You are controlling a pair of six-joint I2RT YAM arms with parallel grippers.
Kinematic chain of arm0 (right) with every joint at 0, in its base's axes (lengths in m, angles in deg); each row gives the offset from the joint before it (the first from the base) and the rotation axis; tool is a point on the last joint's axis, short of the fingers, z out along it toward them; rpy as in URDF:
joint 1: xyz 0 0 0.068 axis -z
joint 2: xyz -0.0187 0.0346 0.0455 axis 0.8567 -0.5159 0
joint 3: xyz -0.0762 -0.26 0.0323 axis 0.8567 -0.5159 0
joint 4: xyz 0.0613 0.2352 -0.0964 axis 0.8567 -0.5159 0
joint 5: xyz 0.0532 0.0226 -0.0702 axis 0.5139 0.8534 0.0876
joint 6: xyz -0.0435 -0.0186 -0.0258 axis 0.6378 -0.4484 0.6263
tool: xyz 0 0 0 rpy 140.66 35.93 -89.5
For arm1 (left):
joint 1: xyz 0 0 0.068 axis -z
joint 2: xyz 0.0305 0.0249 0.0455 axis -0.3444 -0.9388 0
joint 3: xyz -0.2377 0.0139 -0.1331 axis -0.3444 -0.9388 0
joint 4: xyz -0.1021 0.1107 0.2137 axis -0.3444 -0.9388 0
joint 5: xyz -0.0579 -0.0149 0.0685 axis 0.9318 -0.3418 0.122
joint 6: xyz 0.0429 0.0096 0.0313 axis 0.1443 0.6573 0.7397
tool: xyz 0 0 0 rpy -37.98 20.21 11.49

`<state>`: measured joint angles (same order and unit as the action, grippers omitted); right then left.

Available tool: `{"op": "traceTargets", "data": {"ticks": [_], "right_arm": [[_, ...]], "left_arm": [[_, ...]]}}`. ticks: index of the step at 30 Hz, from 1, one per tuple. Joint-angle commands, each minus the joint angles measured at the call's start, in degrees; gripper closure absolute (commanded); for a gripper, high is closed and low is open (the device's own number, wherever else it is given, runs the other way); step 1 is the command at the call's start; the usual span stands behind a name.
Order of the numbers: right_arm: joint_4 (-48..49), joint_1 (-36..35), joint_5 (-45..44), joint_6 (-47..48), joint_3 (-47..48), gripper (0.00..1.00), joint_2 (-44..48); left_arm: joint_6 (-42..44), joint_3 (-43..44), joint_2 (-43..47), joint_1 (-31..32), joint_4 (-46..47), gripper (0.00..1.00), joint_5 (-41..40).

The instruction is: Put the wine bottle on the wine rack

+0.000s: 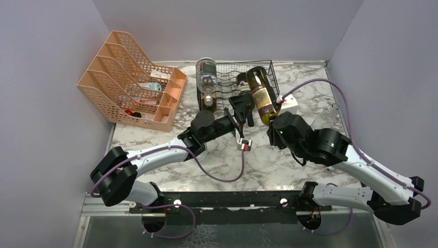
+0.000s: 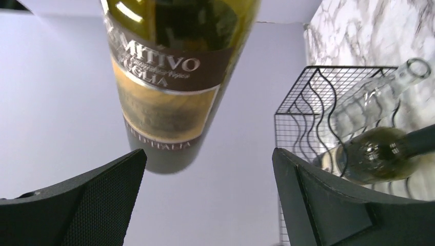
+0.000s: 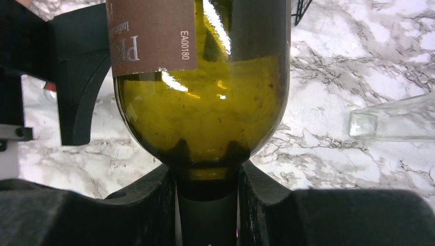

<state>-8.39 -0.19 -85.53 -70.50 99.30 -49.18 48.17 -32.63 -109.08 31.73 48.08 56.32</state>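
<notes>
The wine bottle [image 1: 262,95] is dark green glass with a brown label. It lies tilted, its base over the right part of the black wire wine rack [image 1: 235,82] and its neck pointing toward the arms. My right gripper [image 1: 274,122] is shut on the bottle's neck; in the right wrist view both fingers [image 3: 154,200] press the neck below the bottle's shoulder [image 3: 205,128]. My left gripper [image 1: 243,111] stands open just left of the bottle. In the left wrist view the bottle [image 2: 174,77] hangs above the gap of the left gripper [image 2: 209,154], touching neither finger.
A clear glass bottle [image 1: 207,80] lies on the rack's left side, also seen through the wires [image 2: 374,97]. A peach mesh file organizer [image 1: 134,82] stands at the back left. Walls close in left, right and behind. Clear glass [image 3: 390,123] shows over the marble top [image 1: 222,155].
</notes>
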Motion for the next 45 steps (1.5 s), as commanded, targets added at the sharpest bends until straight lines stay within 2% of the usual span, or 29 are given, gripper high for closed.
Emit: {"op": "traceTargets", "data": {"ticks": [1, 8, 14, 17, 20, 23, 27, 30, 45], "right_arm": [[7.41, 0.2, -8.48, -3.84, 0.11, 0.99, 0.33], [11.11, 0.29, -8.35, -5.92, -1.53, 0.99, -3.21], [19.05, 2.16, -2.43, -3.08, -2.77, 0.99, -6.94], [23.93, 4.29, 2.58, -2.04, -3.13, 0.99, -9.55], [28.69, 7.37, 8.12, -1.48, -3.03, 0.99, -13.09], [33.59, 11.1, 13.31, -0.62, -2.43, 0.99, -17.01], [37.64, 13.74, 14.5, 0.08, 0.17, 0.99, -21.81], [39.42, 14.92, 15.54, -0.27, 2.19, 0.99, -25.34], [40.83, 17.39, 20.09, -4.31, 11.53, 0.99, -40.21]], "left_arm": [[-17.36, 5.02, 3.61, 0.24, 1.81, 0.01, -7.24], [-47.24, 9.97, 8.53, -0.16, 0.52, 0.01, -32.56], [-59.46, 8.37, 13.68, -0.98, -1.38, 0.01, -43.83], [-69.65, 12.28, 15.1, -1.05, -11.58, 0.01, -48.17], [-78.49, 16.88, 16.18, -1.07, -23.94, 0.01, -48.41], [-84.83, 19.92, 17.08, -1.04, -32.09, 0.01, -46.89], [-89.49, 20.86, 19.19, -1.04, -38.95, 0.01, -45.56], [-90.78, 19.6, 21.83, -1.03, -40.73, 0.01, -45.0], [-88.15, 15.76, 26.16, -1.04, -39.11, 0.01, -45.3]]}}
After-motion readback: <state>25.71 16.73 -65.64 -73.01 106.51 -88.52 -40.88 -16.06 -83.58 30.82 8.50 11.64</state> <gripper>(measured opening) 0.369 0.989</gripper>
